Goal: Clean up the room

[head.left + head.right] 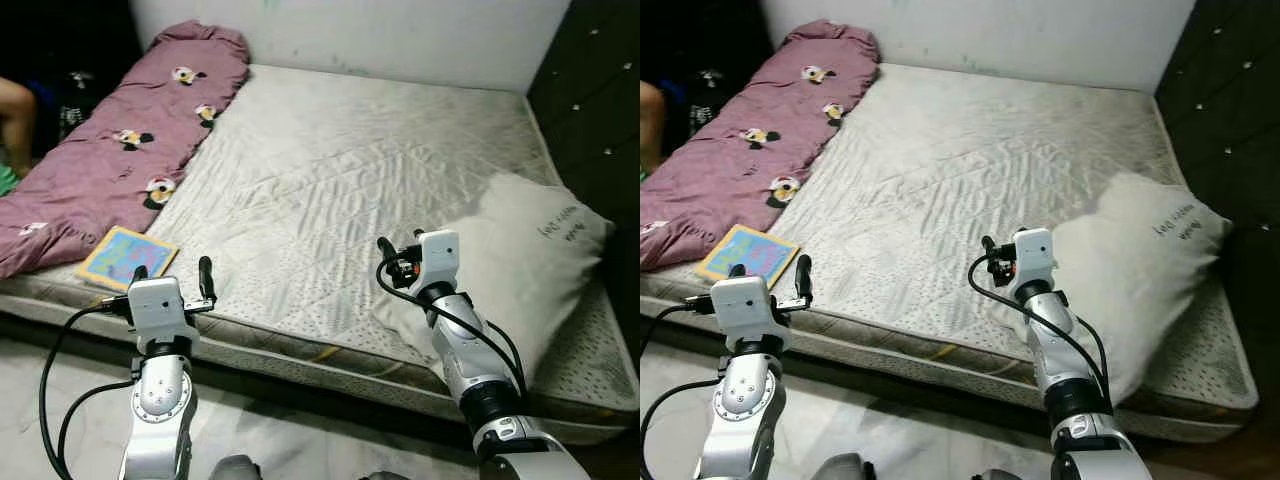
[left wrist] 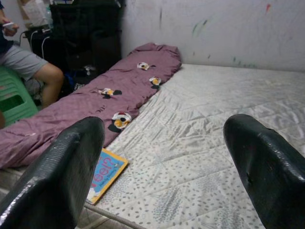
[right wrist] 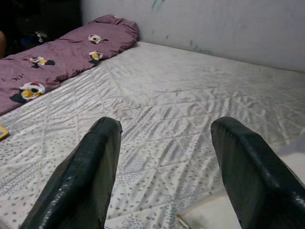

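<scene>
Left tool (image 1: 172, 272) spread apart, book (image 1: 126, 257) just beyond.

White wall (image 1: 400, 35), dark tufted headboard (image 1: 590, 90)

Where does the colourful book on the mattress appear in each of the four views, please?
Left eye: book at lower left, beside the purple bolster.
Right eye: lower left.
Left wrist: beside the near finger.
Right wrist: a sliver at the edge.
Shared landmark: the bolster.
</scene>
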Tool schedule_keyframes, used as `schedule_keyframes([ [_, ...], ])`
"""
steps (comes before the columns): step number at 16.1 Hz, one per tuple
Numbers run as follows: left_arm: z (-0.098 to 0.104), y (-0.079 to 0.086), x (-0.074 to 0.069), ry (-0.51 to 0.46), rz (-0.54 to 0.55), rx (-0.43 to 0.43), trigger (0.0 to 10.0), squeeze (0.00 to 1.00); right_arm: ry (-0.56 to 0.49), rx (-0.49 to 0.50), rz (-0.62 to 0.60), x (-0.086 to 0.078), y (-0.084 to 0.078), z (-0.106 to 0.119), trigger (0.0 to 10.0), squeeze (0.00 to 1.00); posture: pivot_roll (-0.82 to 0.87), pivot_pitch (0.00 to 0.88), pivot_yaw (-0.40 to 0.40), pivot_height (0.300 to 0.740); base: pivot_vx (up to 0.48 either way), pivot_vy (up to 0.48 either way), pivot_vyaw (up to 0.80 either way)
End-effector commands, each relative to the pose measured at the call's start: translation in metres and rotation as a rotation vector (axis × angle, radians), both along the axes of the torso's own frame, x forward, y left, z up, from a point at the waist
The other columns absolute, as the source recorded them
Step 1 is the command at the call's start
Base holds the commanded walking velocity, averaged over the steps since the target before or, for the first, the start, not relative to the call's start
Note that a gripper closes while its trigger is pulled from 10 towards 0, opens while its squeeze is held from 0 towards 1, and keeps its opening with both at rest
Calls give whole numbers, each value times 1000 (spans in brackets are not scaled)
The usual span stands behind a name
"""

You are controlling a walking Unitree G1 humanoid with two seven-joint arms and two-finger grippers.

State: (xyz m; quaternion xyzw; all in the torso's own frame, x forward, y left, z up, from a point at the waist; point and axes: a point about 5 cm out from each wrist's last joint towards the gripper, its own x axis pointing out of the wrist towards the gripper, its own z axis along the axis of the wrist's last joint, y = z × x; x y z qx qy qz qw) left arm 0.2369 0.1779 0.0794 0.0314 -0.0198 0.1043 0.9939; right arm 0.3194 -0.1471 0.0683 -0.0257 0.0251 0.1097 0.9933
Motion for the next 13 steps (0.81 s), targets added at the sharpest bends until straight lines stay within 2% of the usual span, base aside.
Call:
schedule_keyframes([
  [1,3,-1,1,-7,-8,11,10000,0,-18,-13,1,3,0,4,10000,0,28,0,-12,740,0,-281,0],
  [8,1,-1,0,-2,-6,10,10000,0,-19,-23,-4,2,-3,4,10000,0,24,0,-14,740,0,-294,0],
  [12,2,2,2,-5,15,8,10000,0,-21,-31,-10,1,-5,4,10000,0,26,0,-19,740,0,0,0],
  [13,5,2,3,-26,-18,1,10000,0,-28,-36,-6,1,-4,6,10000,0,27,0,-17,740,0,0,0],
])
